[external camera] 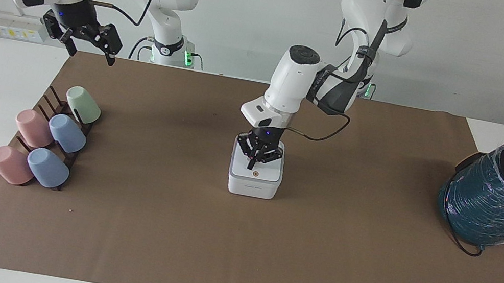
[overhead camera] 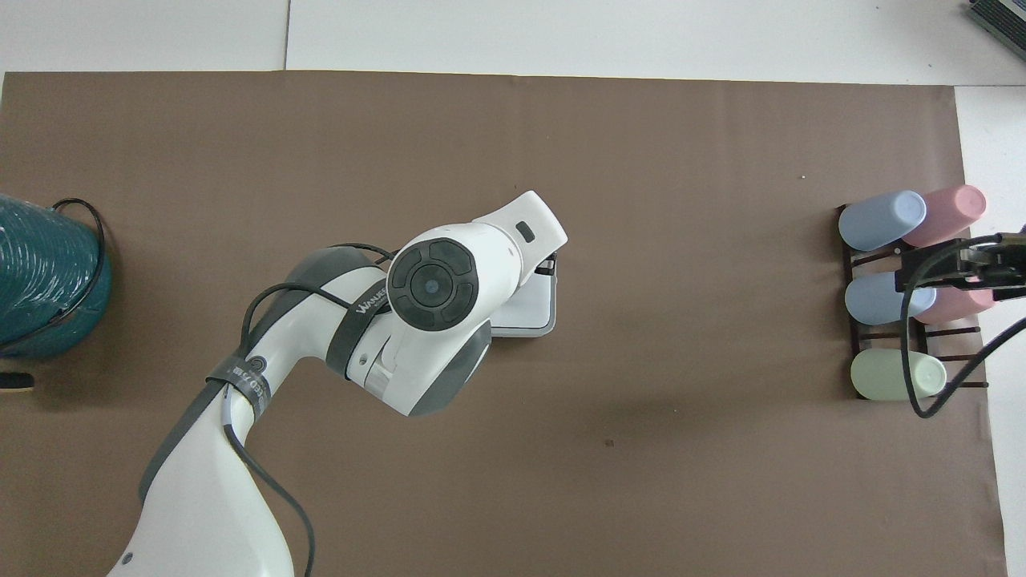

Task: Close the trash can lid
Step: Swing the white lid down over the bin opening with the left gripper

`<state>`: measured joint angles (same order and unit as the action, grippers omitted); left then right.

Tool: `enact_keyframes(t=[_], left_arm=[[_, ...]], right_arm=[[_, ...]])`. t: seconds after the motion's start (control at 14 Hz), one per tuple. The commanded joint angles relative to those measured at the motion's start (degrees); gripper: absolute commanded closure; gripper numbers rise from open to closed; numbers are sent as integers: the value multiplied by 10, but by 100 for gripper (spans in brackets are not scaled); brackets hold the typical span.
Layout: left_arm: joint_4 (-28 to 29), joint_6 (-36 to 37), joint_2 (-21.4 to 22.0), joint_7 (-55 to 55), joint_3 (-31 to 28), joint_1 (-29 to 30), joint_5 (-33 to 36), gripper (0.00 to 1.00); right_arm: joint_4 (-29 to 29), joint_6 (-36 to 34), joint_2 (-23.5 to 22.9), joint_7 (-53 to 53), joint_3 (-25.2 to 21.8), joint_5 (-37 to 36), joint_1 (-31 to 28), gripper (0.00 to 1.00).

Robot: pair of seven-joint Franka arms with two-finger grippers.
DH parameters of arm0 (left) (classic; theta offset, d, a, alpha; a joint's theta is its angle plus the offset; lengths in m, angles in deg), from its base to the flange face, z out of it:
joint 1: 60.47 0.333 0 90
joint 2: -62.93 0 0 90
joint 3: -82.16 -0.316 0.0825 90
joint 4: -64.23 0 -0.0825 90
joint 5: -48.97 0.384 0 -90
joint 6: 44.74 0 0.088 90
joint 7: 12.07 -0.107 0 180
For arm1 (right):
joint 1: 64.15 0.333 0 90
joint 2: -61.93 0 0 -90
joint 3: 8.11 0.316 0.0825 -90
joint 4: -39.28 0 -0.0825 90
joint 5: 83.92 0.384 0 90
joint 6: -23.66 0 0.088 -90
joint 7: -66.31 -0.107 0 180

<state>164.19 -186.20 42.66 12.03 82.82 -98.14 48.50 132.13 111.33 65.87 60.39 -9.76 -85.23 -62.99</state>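
The white cube-shaped trash can (external camera: 252, 189) stands at the middle of the brown mat. Its lid (external camera: 266, 174) lies flat on top, with the orange-ringed dot facing up. My left gripper (external camera: 254, 161) is shut and points down, its tips on the lid's top near the edge farther from the robots. In the overhead view the left arm covers most of the can, and only a corner of the lid (overhead camera: 535, 308) shows. My right gripper (external camera: 88, 44) is open and empty, and waits in the air over the mat's edge near the cup rack.
A dark rack of pink, blue and green cups (external camera: 45, 136) sits toward the right arm's end of the table. A large teal wrapped cylinder with a black top (external camera: 501, 198) and a black cable stands at the left arm's end.
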Motion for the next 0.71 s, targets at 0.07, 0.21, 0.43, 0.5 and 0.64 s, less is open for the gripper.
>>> enact_keyframes(t=[0.07, 0.21, 0.43, 0.5, 0.64], left_arm=[[-6, -1, -21, -1, 1, 5, 0, 100], [-13, 44, -15, 2, 0, 3, 0, 100], [-8, 126, 35, 3, 0, 3, 0, 100], [-8, 151, 50, 3, -1, 3, 0, 100], [-3, 187, 77, 4, -6, 3, 0, 100]], right_arm=[[5, -7, 9, 14, 8, 3, -10, 0], [5, -7, 9, 15, 8, 3, -10, 0], [5, -7, 9, 15, 8, 2, -10, 0], [5, -7, 9, 15, 8, 3, -10, 0], [5, -7, 9, 15, 8, 3, -10, 0]])
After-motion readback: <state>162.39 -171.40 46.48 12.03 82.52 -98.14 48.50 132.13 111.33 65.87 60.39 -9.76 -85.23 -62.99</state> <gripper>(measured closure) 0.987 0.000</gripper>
